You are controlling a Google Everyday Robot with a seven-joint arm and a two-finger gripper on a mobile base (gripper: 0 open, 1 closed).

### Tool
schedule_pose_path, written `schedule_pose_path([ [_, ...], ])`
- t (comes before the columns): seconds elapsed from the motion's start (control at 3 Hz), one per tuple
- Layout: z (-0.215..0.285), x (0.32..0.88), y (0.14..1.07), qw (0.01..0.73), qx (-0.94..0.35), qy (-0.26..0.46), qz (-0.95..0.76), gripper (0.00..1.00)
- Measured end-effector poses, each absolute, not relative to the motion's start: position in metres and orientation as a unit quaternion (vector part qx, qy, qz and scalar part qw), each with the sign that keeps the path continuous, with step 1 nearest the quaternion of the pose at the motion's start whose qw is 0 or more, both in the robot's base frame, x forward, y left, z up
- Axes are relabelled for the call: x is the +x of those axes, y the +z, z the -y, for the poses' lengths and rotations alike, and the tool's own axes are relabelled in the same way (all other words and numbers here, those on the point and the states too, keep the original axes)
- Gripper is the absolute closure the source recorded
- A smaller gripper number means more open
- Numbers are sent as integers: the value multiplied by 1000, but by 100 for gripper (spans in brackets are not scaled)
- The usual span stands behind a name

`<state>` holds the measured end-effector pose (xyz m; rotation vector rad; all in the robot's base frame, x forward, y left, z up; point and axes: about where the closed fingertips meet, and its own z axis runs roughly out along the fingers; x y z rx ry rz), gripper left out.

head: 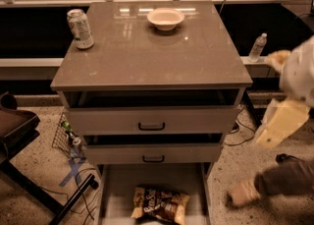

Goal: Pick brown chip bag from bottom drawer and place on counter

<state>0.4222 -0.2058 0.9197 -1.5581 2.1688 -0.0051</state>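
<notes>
The brown chip bag (159, 204) lies flat on the pale floor of the open bottom drawer (147, 177), at the bottom edge of the camera view. The drawer is pulled out under two partly open upper drawers (152, 120). The glossy grey-brown counter (147, 57) tops the cabinet. It holds a green-white soda can (80, 28) at its back left and a pale bowl (166, 18) at its back middle. The open right gripper is in view at the right.
My white and yellow right arm and gripper are close at the cabinet's right, blurred, with a person's leg and one shoe (243, 192) below, near the bottom drawer. A water bottle (257, 47) stands on a ledge behind. A wire basket (66, 133) and a dark stand (14, 126) sit at the left.
</notes>
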Motion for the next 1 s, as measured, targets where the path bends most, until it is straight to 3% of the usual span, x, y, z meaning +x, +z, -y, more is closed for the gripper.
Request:
schedule_pose_path([
  [0.67,197,414,793,323,-522,96,-784,0],
  [1.0,189,440,751,367,-512,87,-772,0],
])
